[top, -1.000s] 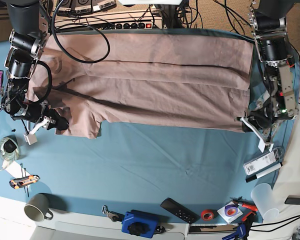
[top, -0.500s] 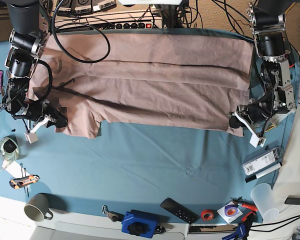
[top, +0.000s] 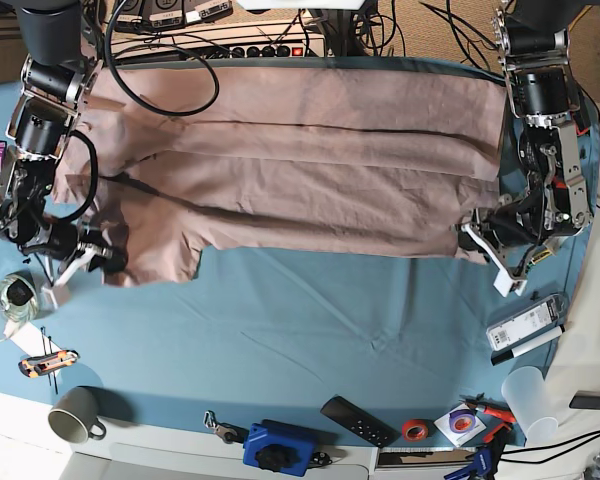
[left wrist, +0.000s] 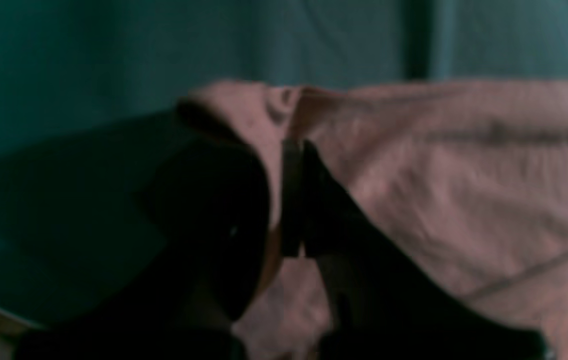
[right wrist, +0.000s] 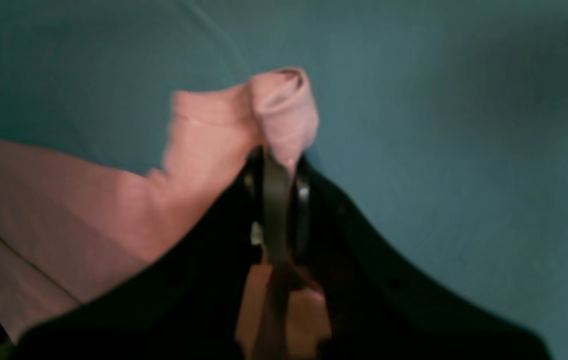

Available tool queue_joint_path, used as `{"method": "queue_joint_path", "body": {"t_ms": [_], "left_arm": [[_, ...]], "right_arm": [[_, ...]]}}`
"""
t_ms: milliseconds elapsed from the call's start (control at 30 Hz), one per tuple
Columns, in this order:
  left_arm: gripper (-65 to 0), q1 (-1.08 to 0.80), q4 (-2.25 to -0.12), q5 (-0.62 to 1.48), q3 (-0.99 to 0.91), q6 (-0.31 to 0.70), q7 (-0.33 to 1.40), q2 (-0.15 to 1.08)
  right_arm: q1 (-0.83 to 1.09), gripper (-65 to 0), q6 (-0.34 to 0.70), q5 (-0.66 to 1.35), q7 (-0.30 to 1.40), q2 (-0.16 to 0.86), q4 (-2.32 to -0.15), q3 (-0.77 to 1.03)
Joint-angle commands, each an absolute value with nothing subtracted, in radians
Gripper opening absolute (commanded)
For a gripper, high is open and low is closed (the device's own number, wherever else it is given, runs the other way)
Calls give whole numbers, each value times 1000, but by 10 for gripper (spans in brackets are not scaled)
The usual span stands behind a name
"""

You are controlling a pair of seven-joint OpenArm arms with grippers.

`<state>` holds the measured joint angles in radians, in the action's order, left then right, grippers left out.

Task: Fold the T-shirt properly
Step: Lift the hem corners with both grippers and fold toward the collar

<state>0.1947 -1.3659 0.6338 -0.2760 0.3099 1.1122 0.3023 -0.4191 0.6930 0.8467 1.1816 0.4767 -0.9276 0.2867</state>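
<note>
The pinkish-brown T-shirt [top: 300,160] lies spread wide and wrinkled across the far half of the teal tablecloth [top: 310,330]. My left gripper [top: 472,240], on the base view's right, is shut on the shirt's near right corner. In the left wrist view its fingertips [left wrist: 291,150] pinch a bunched fold of the fabric [left wrist: 464,175]. My right gripper [top: 115,265], on the base view's left, is shut on the shirt's near left corner. In the right wrist view it [right wrist: 276,155] grips a rolled bit of the cloth [right wrist: 284,105], lifted slightly off the tablecloth.
Along the near edge stand a mug [top: 75,415], a blue tool [top: 277,447], a black remote [top: 358,421], a red tape roll [top: 413,430] and a white cup [top: 532,392]. A white device [top: 525,325] lies near the left arm. A box cutter [top: 48,363] lies at near left. Cables and a power strip [top: 260,48] line the back.
My right gripper has drawn the near left corner outward and toward the near edge. My left gripper has shifted inward along the hem and shut on it.
</note>
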Motion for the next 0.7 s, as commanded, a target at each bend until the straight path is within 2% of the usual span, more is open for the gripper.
{"method": "queue_joint_path", "body": {"t_ms": [0, 133, 300, 667], "left_arm": [[-650, 216, -1405, 664, -280, 311, 1113, 313], [-650, 210, -1476, 667, -280, 311, 1168, 313], [-650, 178, -1541, 667, -280, 311, 1198, 314], [-650, 33, -1729, 668, -331, 311, 1212, 313]], "right_arm": [[-445, -650, 698, 895, 1188, 497, -957, 290], [-442, -650, 698, 1009, 1281, 499, -989, 290], [-402, -650, 698, 1096, 1320, 527, -1043, 293], [-167, -650, 698, 1159, 1396, 529, -1422, 510]]}}
